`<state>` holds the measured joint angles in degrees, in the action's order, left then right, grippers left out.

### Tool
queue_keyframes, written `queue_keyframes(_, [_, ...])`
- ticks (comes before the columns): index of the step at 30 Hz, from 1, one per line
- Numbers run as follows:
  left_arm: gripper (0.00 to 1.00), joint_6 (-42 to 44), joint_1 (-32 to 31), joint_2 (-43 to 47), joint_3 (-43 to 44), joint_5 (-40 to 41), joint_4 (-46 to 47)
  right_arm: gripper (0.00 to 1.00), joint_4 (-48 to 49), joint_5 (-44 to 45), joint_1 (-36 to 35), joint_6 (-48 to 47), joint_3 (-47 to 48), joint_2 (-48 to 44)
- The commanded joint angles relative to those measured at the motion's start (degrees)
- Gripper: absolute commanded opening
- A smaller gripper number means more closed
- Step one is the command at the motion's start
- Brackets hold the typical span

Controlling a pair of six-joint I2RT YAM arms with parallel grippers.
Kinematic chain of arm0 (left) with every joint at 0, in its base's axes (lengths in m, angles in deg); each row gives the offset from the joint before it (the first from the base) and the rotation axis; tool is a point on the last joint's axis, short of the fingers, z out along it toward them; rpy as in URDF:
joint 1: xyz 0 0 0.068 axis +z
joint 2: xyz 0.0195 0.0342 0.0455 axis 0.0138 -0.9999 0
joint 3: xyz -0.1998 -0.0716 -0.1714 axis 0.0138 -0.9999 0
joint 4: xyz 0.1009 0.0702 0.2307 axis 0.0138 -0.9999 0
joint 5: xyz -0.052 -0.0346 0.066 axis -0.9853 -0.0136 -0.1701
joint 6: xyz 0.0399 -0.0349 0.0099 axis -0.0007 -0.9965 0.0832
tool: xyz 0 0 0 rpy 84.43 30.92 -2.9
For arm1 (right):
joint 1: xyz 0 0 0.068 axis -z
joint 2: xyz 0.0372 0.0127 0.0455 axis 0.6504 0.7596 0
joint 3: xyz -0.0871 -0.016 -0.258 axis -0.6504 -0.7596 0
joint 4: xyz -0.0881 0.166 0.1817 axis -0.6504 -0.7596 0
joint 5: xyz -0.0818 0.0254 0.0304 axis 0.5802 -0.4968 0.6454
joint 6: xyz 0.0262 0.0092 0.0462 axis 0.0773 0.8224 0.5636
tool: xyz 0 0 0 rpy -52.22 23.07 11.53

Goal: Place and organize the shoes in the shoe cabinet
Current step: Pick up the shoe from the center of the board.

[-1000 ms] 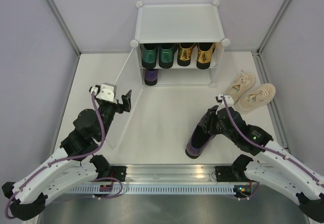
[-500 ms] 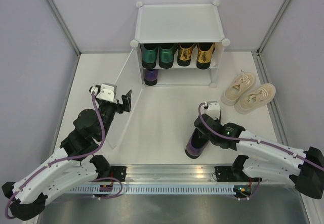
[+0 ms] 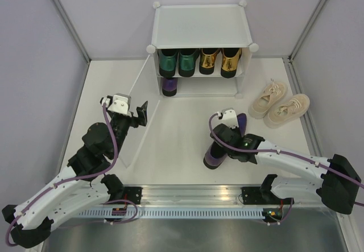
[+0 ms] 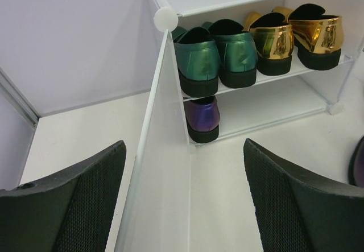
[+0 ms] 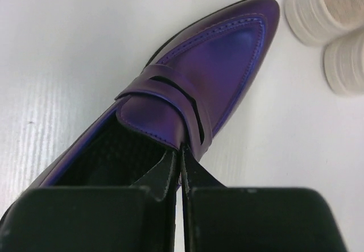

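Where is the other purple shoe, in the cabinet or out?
Out. The purple shoe lies on the table before the cabinet, the right gripper pinching its tongue.

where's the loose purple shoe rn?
The loose purple shoe lies on the table right of centre in the top view, in front of the cabinet, left of the sneakers; the right gripper pinches its upper.

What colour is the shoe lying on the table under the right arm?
Glossy dark purple. The loafer shows best in the right wrist view.
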<state>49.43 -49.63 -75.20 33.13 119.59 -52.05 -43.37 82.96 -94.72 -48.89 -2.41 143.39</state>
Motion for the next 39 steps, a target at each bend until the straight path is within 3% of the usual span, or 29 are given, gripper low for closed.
queue_keyframes(1, [0.87,-0.82,0.06,0.18,1.61,0.63,0.01,0.01,15.73,-2.18,-0.34,-14.0,2.35,-1.33])
queue_keyframes(13, [0.87,-0.47,0.06,0.27,1.52,1.07,0.1,0.01,30.68,-16.32,-0.25,-43.97,7.19,7.45])
queue_keyframes(19, [0.87,-0.47,0.06,0.09,1.35,1.16,0.45,0.01,35.52,-23.63,-0.17,-49.52,6.92,10.27])
queue_keyframes(20, [0.87,-0.56,0.06,0.0,1.35,1.07,0.53,0.06,35.52,-23.29,-0.17,-50.14,7.1,11.05])
queue_keyframes(22, [0.87,-0.65,0.06,0.09,1.35,0.72,0.45,0.18,34.91,-20.66,-0.17,-49.27,8.84,11.93])
queue_keyframes(23, [0.87,-0.73,0.06,0.18,1.35,0.72,0.53,0.43,33.77,-19.17,-0.25,-47.96,9.81,12.89])
queue_keyframes(24, [0.87,-0.73,0.06,0.09,1.35,0.63,0.45,0.54,31.41,-18.37,-0.17,-47.16,10.69,13.17])
queue_keyframes(28, [0.87,-0.65,0.06,0.0,1.35,0.72,0.45,0.82,29.63,-16.52,-0.25,-42.68,12.55,13.17])
queue_keyframes(32, [0.87,-0.47,0.06,0.0,1.17,0.9,0.53,0.84,25.52,-11.61,-0.17,-33.9,13.69,10.8])
queue_keyframes(39, [0.87,-0.47,0.06,-0.17,1.17,0.81,0.54,0.78,16.9,-13.79,-0.25,-13.6,10.36,0.26])
